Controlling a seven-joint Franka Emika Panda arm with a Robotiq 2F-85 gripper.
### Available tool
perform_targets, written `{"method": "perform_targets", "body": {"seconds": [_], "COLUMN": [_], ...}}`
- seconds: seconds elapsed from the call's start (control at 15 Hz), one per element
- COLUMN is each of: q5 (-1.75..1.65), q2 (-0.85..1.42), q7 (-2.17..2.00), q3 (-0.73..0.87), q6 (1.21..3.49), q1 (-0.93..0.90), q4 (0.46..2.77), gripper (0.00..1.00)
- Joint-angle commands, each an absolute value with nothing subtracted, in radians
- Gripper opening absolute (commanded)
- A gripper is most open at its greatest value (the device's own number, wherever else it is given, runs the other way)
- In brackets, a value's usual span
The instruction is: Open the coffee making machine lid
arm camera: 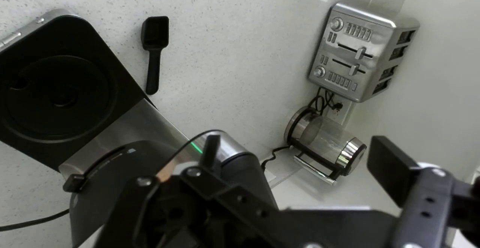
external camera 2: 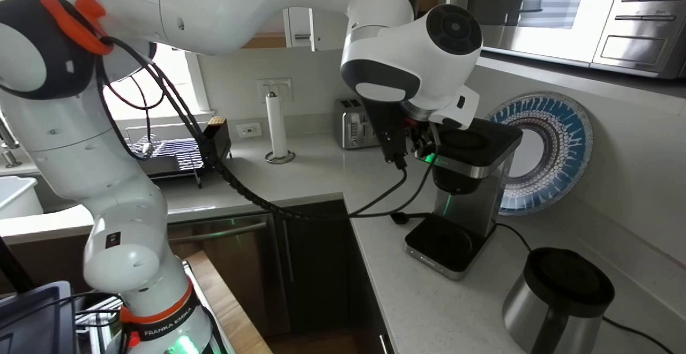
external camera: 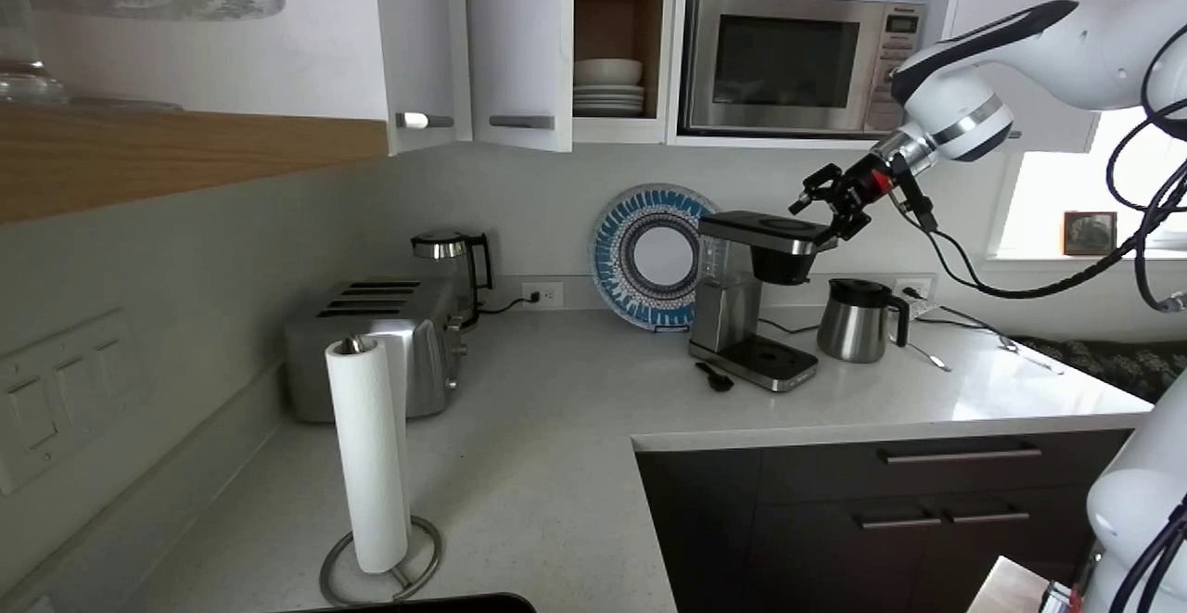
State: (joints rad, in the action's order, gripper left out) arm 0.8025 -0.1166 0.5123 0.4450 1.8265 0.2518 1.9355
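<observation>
The coffee making machine stands on the counter, black and silver, with its base plate below. Its dark lid lies flat and shut on top; it also shows in an exterior view. In the wrist view the machine's top is partly hidden by my finger. My gripper is open at the front end of the top, one finger above the lid and one low by the front edge. In the wrist view the gripper has widely spread fingers with nothing held. Whether a finger touches the machine is unclear.
A steel carafe stands beside the machine. A black scoop lies on the counter. A blue patterned plate leans on the wall behind. The microwave sits above. The toaster and a glass kettle stand farther off.
</observation>
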Motion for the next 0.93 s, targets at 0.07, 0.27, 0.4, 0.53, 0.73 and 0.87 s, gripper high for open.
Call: {"method": "perform_targets", "body": {"seconds": [0.07,0.27,0.4,0.53,0.73,0.87], "q5": [0.849,0.862,0.879,0.903,0.885,0.830], "q2": [-0.082,-0.079,-0.083,-0.076,-0.066,-0.066], "q7": [0.480,0.478,0.482,0.483,0.454,0.389], "q3": [0.426,0.424,0.425,0.424,0.421,0.413], "q6": [1.835,1.844,1.836,1.835,1.811,1.824], "q1": [0.284,0.291,0.296,0.299,0.304,0.309], "q4": [1.903,1.898,1.889,1.874,1.850,1.844], "gripper": [1.00,1.00,1.00,1.00,1.00,1.00]}}
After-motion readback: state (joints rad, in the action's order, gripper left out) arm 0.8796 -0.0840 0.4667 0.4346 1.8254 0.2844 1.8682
